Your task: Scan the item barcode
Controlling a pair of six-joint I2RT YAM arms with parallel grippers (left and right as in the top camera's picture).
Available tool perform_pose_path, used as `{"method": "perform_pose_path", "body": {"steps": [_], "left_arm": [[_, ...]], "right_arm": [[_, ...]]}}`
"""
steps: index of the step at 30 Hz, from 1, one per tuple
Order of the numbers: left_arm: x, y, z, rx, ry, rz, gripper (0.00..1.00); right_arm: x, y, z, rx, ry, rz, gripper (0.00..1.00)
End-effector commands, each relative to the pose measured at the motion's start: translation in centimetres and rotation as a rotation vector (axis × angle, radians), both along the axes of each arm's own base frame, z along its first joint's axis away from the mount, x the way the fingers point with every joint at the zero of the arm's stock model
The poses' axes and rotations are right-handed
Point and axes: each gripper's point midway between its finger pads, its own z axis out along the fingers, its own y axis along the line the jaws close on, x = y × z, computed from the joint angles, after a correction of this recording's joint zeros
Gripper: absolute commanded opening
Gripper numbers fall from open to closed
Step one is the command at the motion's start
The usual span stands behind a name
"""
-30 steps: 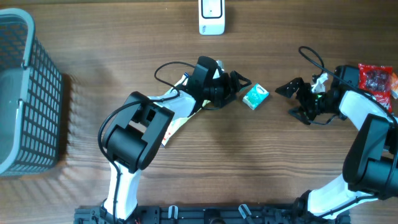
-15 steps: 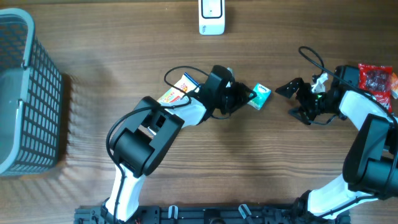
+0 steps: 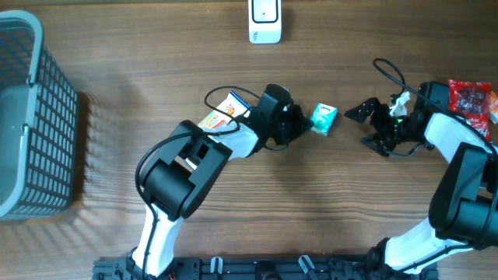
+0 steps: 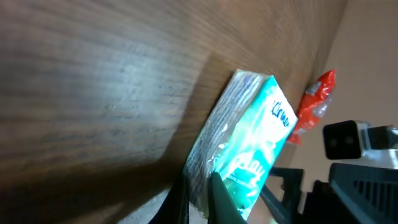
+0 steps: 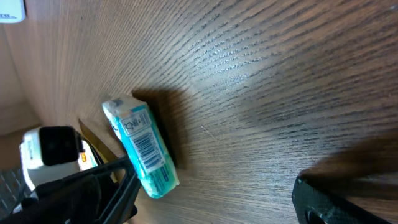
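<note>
Tissue pack (image 3: pixel 324 118) lies on desk (image 3: pixel 257 202) right of centre, its long axis pointing away from left claw (image 3: pixel 308 124), which is pinched closed on its near end. Right claw (image 3: pixel 356 126) gapes empty just past the far end. Scanner (image 3: pixel 264 21) sits at the far edge, untouched by either arm.

Overhead, we see the table (image 3: pixel 117 70) brightly and evenly lit and sharp, with soft shadows under the arm left of the teal packet (image 3: pixel 323 118). In the left wrist view the wood is dim and blurred, the packet soft, with a dark shadow below-left of it. The right wrist view is crisper: 1 deep shadow right of the packet, pale sheen on the grain beyond.
</note>
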Motion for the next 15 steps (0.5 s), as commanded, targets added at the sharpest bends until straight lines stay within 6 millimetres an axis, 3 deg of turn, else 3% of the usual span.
{"method": "perform_pose_path", "body": {"steps": [1,4,9,15], "left_arm": [[-1.6,1.8,-2.1,-0.080,0.314,0.048,0.04],[-1.0,3.5,0.4,-0.228,0.453,0.012,0.04],[-1.3,6.1,3.2,-0.377,0.567,-0.105,0.04],[-2.0,7.3,4.9,-0.450,0.728,-0.139,0.04]], "right_arm": [[-1.0,-0.5,-1.3,-0.051,0.055,0.009,1.00],[-0.8,1.0,-0.1,0.029,-0.031,0.096,1.00],[-0.9,1.3,0.0,0.047,-0.027,0.095,1.00],[-1.6,1.6,0.1,0.062,-0.014,0.115,1.00]]}}
